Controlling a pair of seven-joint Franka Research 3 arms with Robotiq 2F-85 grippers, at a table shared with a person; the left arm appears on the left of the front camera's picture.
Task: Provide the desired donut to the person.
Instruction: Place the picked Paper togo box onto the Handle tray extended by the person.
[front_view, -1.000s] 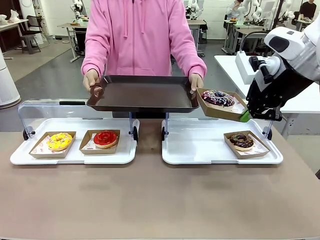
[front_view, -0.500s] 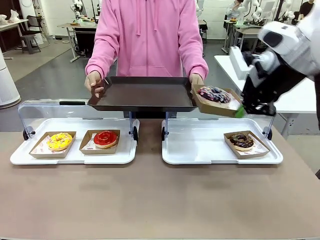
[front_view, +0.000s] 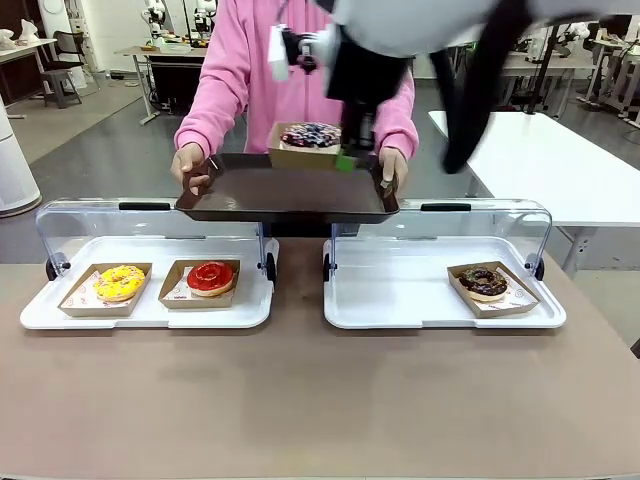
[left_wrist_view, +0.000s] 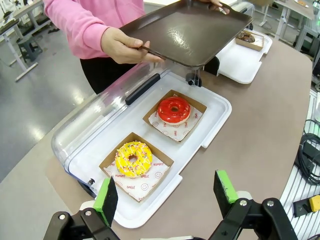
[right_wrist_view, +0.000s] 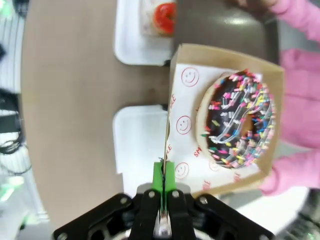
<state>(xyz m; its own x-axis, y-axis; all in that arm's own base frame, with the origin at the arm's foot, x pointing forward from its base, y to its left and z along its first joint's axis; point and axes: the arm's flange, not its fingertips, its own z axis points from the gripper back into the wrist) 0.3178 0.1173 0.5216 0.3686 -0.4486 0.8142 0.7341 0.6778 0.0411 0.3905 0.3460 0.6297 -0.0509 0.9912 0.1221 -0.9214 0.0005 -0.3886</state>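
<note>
The person in a pink hoodie stands at the far side and holds a dark tray level with both hands. My right gripper reaches across the middle, shut on the edge of a cardboard box that hangs just above the dark tray's far part. In the box lies a chocolate donut with coloured sprinkles. The right wrist view shows that gripper pinching the box wall, with the sprinkled donut beyond. My left gripper stands open over the table's near left.
The left white tray carries a yellow donut and a red donut, each in a cardboard box. The right white tray holds a chocolate donut. Clear lids stand open behind both trays.
My right arm has swung left with the sprinkled donut's box, from beside the dark tray's right end to above its middle. The person keeps holding the tray.
</note>
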